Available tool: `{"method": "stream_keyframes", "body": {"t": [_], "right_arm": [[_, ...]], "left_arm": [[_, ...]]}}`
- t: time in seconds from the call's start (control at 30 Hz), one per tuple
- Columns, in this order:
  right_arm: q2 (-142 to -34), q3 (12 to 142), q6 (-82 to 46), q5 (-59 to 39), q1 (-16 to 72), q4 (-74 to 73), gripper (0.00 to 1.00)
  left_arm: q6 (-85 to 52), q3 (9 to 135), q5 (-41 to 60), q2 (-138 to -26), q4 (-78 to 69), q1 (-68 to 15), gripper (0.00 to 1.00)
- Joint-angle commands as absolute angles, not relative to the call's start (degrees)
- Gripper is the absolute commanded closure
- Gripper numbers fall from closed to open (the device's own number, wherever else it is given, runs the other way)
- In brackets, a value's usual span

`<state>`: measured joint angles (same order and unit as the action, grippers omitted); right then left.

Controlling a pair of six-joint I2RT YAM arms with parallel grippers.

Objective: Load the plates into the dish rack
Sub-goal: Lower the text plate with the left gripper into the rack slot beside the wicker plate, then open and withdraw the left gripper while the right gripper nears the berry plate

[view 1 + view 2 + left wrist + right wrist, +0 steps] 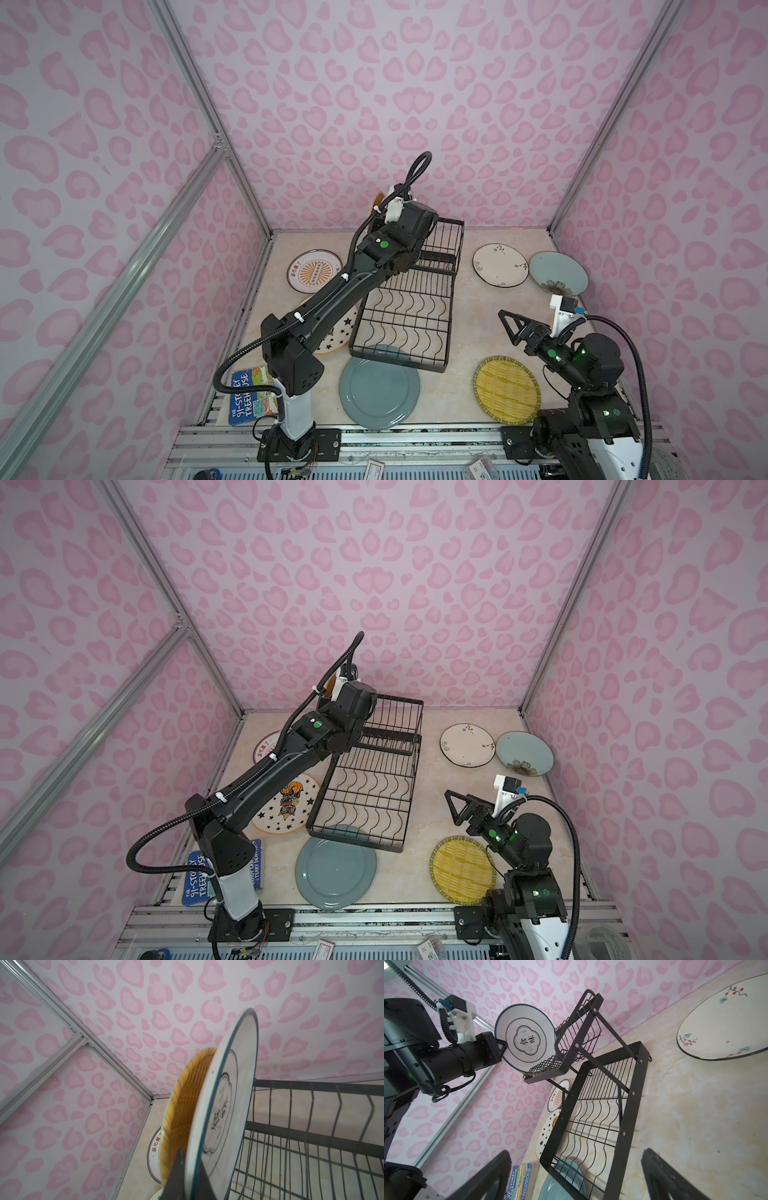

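Note:
My left gripper (191, 1159) is shut on the rim of a white plate with dark rings (525, 1038), held upright in the raised basket of the black wire dish rack (407, 316). Just beyond it an orange woven plate (187, 1093) stands on edge; what holds it up is hidden. Flat on the table lie a sunburst plate (314, 270), a star plate (286, 804), a teal-grey plate (379, 388) tucked under the rack's front edge, a yellow woven plate (506, 390), a sprig plate (500, 264) and a pale blue plate (559, 274). My right gripper (509, 328) hangs open, holding nothing, right of the rack.
A blue-covered book (249, 399) lies at the front left by the left arm's base. Pink patterned walls with metal frame posts close in the table on three sides. The left arm stretches over the star plate and the rack's left edge.

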<state>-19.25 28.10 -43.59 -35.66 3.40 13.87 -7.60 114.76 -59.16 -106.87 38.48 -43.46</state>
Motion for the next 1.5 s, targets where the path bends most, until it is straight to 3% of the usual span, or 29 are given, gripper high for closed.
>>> {"method": "stream_keyframes", "body": {"t": [0.0,0.33,0.6,1.03,1.3,1.47], "right_arm": [[-20.3,29.4,-42.2,-36.2,3.5,15.7,0.02],[-18.7,29.8,-42.1,-35.9,3.5,16.9,0.02],[-17.8,29.9,-42.6,-36.2,3.5,16.9,0.02],[-20.8,31.8,-40.3,-36.2,3.5,18.6,0.02],[-25.0,34.0,-38.4,-32.0,3.5,19.8,0.02],[-27.5,34.5,-37.1,-27.2,3.5,21.5,0.02]], "left_arm": [[-11.3,115.6,-58.2,-107.4,41.3,-43.3,0.88],[-15.6,113.5,-54.9,-105.5,42.8,-43.3,0.77],[-18.2,115.1,-51.5,-103.4,46.4,-43.4,0.60],[-20.3,115.8,-47.5,-99.4,49.2,-43.4,0.56],[-20.3,116.2,-39.2,-93.7,49.6,-42.8,0.51],[-21.3,108.2,-31.6,-85.1,47.1,-42.1,0.44]]}}
